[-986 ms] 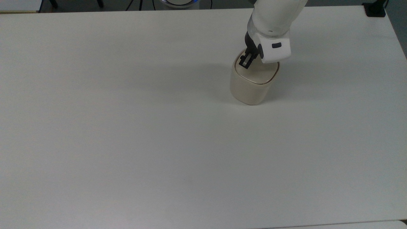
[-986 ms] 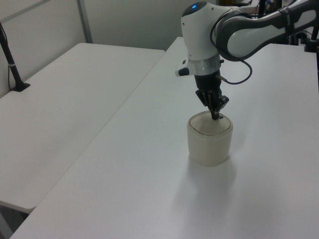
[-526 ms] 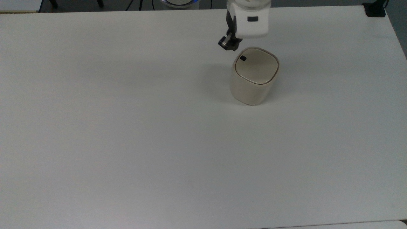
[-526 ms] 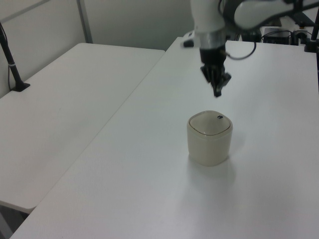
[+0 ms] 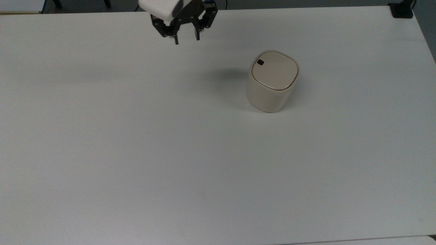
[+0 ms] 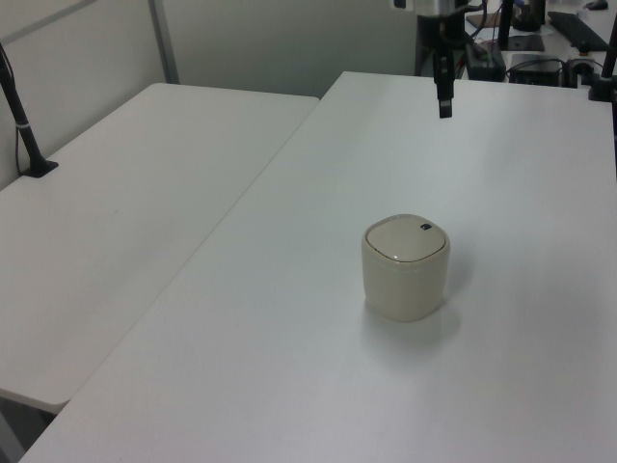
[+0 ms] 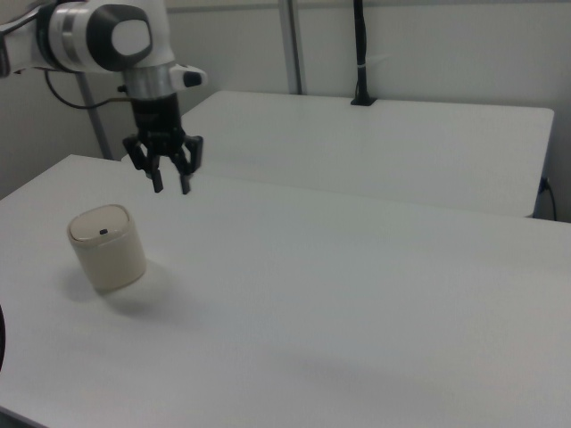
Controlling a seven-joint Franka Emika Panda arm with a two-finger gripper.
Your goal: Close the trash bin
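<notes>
Top view: the trash bin point(image 5: 272, 81) sits lid-flat, apparently closed, well apart from the empty, spread-fingered gripper point(image 5: 186, 38); nothing seems left

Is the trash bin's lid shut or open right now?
Shut. The trash bin has its lid lying flat and flush inside the rim; the gripper hangs apart from it.

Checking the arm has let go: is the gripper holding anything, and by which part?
Nothing is held. The gripper hangs open and empty above the table, apart from the trash bin, whose lid lies flat.
</notes>
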